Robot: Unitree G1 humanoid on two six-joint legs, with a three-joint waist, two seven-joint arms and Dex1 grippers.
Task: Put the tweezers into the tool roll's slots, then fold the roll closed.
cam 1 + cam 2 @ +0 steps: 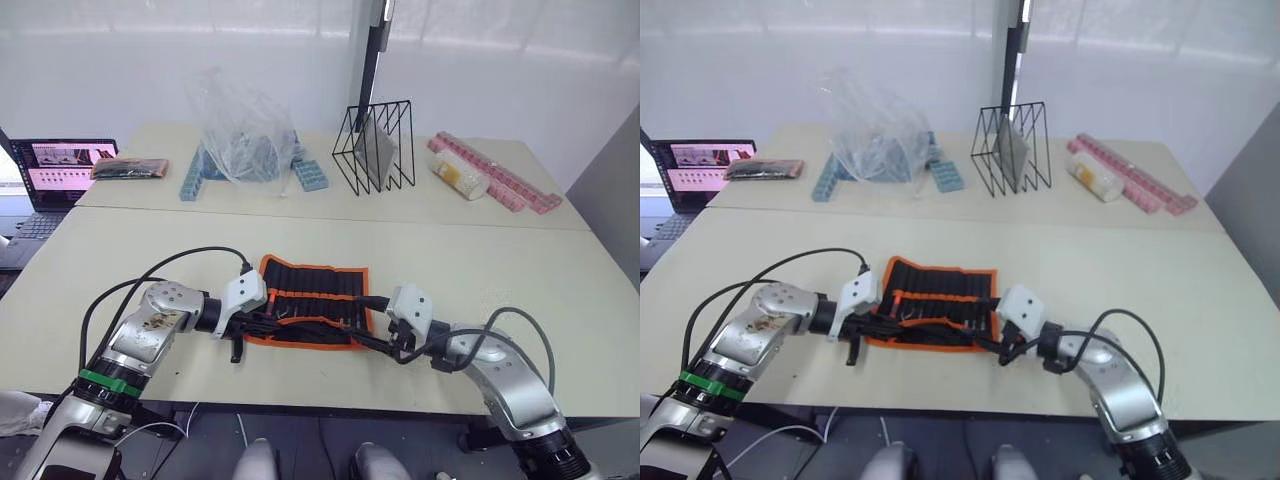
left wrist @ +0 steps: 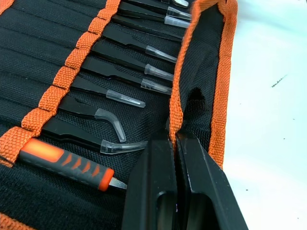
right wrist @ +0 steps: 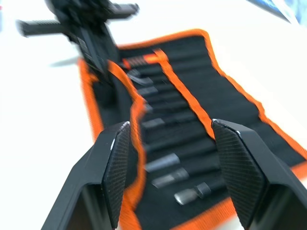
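The left gripper (image 2: 175,143) has its jaws pinched on the near orange-bound flap of the tool roll (image 1: 310,300), the right gripper (image 3: 168,143) gapes empty beside it, tweezers (image 2: 120,72) already slotted, folding apparently just starting on the bench (image 1: 500,260).

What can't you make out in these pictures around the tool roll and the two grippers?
- Near edge of the tool roll: in the left eye view, the left gripper and right gripper cover parts of it.
- Tweezers: their handles are hidden inside the slots in the left wrist view.
- Tool tips: smeared by blur in the right wrist view.
- Laptop: cut off by the picture's edge.
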